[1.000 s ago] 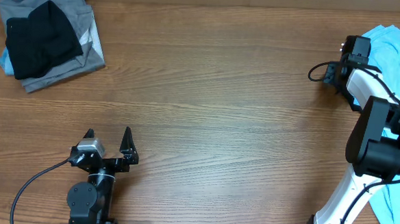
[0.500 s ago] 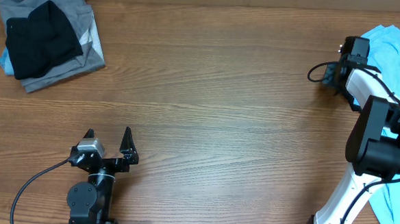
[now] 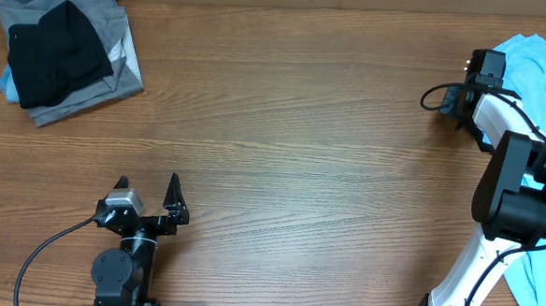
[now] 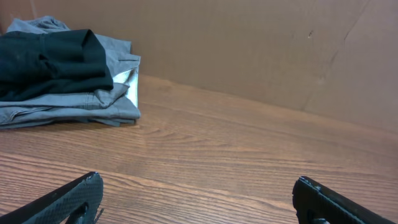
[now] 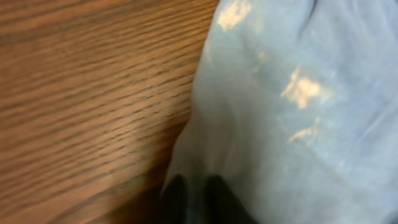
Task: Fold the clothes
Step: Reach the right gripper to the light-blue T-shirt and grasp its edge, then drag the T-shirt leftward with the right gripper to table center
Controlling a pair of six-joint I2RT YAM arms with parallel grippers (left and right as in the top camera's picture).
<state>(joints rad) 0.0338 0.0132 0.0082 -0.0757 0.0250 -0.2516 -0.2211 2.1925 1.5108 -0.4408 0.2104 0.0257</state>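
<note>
— At the right edge of the table [image 3: 302, 126], what is that?
— It's the blue shirt [image 3: 540, 59]. It lies bunched up there and runs off past the side of the picture.
— Is anything touching it?
— The right gripper [image 3: 485, 66] is down at its left edge. Up close, its two dark fingers [image 5: 175, 194] sit near each other against the cloth, where shirt meets wood. That view is blurry, so I cannot tell if they pinch it.
— Where are the other shirts?
— Far off in the back left corner. A black shirt [image 3: 54, 52] lies on top of a folded grey shirt [image 3: 118, 70].
— And the other arm?
— The left gripper [image 3: 147, 189] is at the front, well apart from all the clothes. Its jaws are spread wide and hold nothing. A brown wall [image 4: 249, 43] stands behind the pile.
</note>
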